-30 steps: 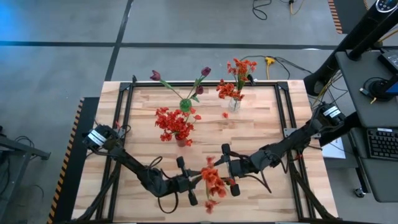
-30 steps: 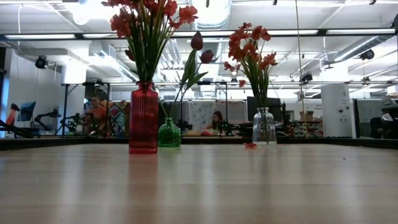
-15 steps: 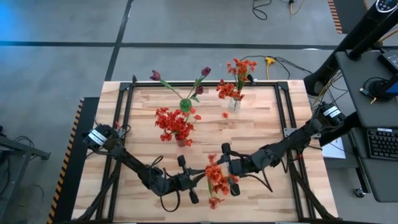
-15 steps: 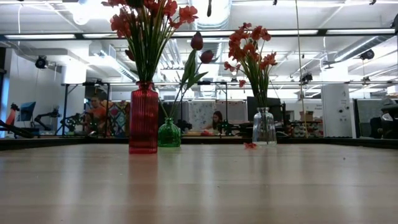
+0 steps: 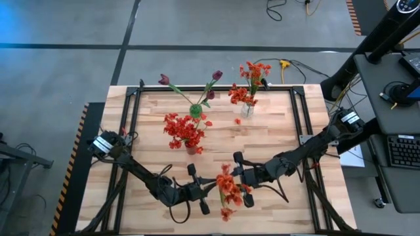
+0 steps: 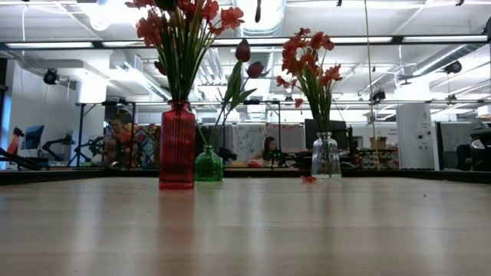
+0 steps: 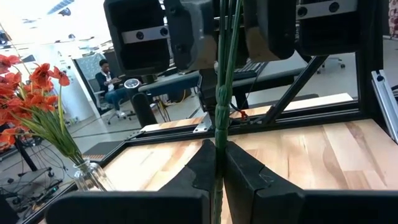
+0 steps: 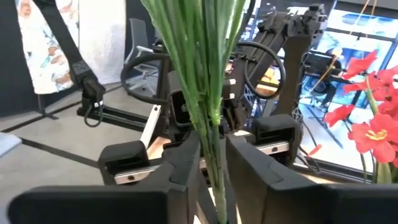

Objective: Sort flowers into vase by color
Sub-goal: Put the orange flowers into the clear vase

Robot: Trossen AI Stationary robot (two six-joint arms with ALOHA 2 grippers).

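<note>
Robotics lab / open-plan workspace. Wooden bench point(image 5: 275, 124) w/ black metal frame stands on grey concrete floor point(image 5: 65, 72) marked w/ dark lines; yellow-black hazard tape point(image 5: 73, 154) along one side. Loose cables point(image 5: 289, 8) on floor. Low view: exposed ceiling ducts point(image 6: 265, 17), strip lights, monitors, more robot arms on stands point(image 6: 23, 153), people seated at desks point(image 6: 268, 147). Keyboard point(image 5: 401, 151) on a side desk.

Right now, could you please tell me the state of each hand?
Left hand: closed on the stem of the orange-red flower.
Right hand: closing around the same flower's stem and leaves.
</note>
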